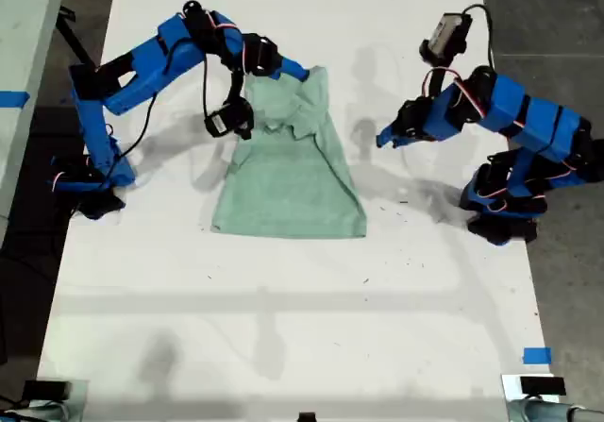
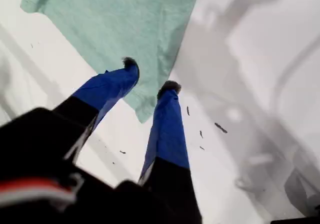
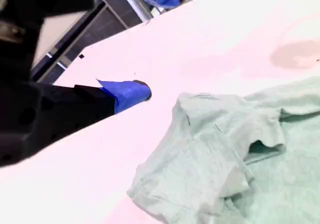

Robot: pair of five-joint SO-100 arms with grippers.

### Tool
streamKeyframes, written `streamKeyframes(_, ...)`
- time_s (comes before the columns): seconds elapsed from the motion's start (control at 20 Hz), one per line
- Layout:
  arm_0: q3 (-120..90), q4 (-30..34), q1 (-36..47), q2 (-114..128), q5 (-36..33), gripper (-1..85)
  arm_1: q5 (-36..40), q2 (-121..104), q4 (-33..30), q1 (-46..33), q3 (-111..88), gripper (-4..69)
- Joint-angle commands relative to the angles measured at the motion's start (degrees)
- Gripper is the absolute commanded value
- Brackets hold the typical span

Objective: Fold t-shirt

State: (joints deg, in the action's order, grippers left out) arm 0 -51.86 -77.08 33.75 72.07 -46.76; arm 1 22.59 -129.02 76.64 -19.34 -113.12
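1. A pale mint-green t-shirt (image 1: 293, 177) lay on a white table (image 1: 283, 346) between two blue robot arms.
2. My first hand (image 2: 150, 76) hung just above the table with its two fingers spread and nothing between them. A corner of the shirt lay just ahead of and below its fingertips. In the exterior view this hand (image 1: 382, 141) was apart from the cloth, beside the shirt's edge.
3. My second hand (image 3: 142, 91) was at the rumpled collar end of the shirt, with bare table beneath the one finger on show. It was spread.
4. The shirt's long axis ran from my second hand's end down to a straight hem at the far end from it. The collar end was bunched and narrower than the hem, with a sleeve crumpled inward.
5. Judged from this, the fold was at an early stage: the upper part was gathered in, but the body was not yet doubled over.
6. The next move probably called for my first hand to cross the small gap, pinch the nearest edge, and carry it across the body without dragging the whole shirt.
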Motion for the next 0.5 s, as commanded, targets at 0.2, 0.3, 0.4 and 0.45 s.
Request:
streamKeyframes(0.2, -38.14, -3.34, -12.22, 39.73, 6.06, 30.3, -4.92, 5.01, -5.01, 11.34, -5.01, 25.1)
streamKeyframes(0.3, -46.41, -2.55, -15.56, 46.67, 8.88, 29.6, -7.12, 8.79, -7.47, 14.24, -6.06, 29.3)
streamKeyframes(0.4, -50.36, -2.20, -18.72, 48.78, 12.04, 29.2, -8.88, 12.04, -11.51, 16.17, -7.82, 29.6)
streamKeyframes(0.45, -51.15, -2.11, -20.04, 48.60, 13.36, 29.0, -9.67, 14.06, -13.36, 17.23, -8.44, 29.6)
